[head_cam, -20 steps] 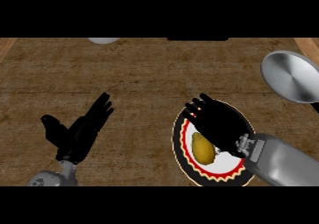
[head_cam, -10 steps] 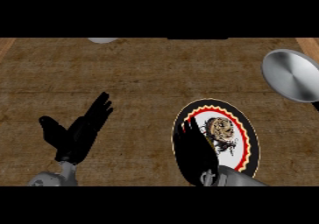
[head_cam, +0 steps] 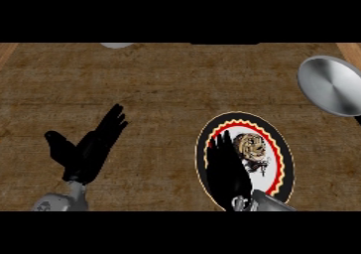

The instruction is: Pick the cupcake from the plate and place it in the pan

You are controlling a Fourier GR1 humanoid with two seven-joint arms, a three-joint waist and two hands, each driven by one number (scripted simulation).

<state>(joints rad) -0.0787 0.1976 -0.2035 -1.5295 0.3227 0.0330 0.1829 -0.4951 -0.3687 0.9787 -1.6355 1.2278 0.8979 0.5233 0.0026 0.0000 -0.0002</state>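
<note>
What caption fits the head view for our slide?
Right hand open beside the cupcake on the plate; pan far right, left hand resting.

Brown, mottled counter (head_cam: pixel 176 89) across the whole view, grain running left to right. Lighter wooden strip (head_cam: pixel 2 57) slanting across the far left corner, another at the far right. At the far edge, left of centre, a sliver of a pale round thing (head_cam: pixel 116 45), mostly cut off; too little showing to tell what. Further right along that edge, a thin dark shape (head_cam: pixel 223 43), likewise cut off and not identifiable. Well apart from each other.
</note>
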